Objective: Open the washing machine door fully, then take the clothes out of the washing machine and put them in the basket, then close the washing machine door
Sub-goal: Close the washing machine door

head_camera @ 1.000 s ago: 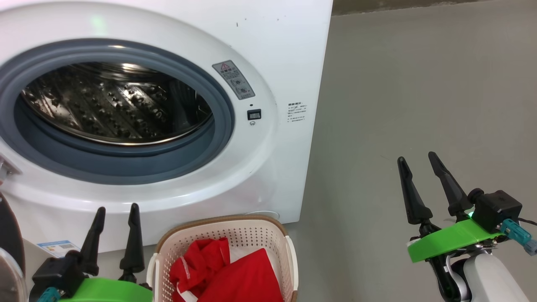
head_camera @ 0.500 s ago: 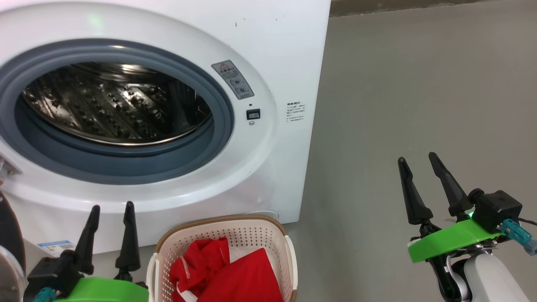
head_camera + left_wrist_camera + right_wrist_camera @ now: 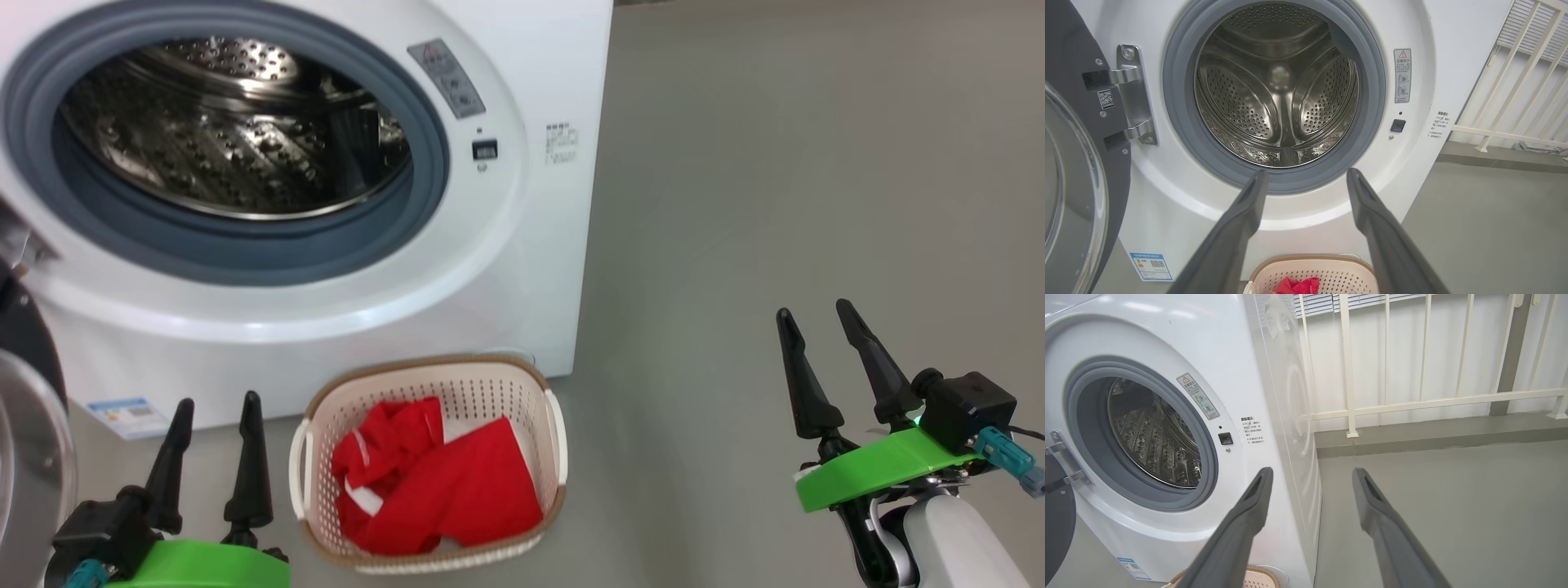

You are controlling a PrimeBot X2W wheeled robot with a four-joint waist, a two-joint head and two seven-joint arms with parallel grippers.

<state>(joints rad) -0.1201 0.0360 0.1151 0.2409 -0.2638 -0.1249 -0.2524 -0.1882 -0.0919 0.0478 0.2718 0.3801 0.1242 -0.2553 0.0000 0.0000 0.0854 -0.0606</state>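
Head dipped; basket [image 3: 424, 364] now at six o'clock. My left gripper [image 3: 218, 398] and right gripper [image 3: 813, 308] gape empty, ready for the door [image 3: 24, 425] at nine.

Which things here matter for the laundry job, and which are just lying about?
For the job: washing machine, washing machine door, red clothes, basket.
Just there: white railing, grey floor.
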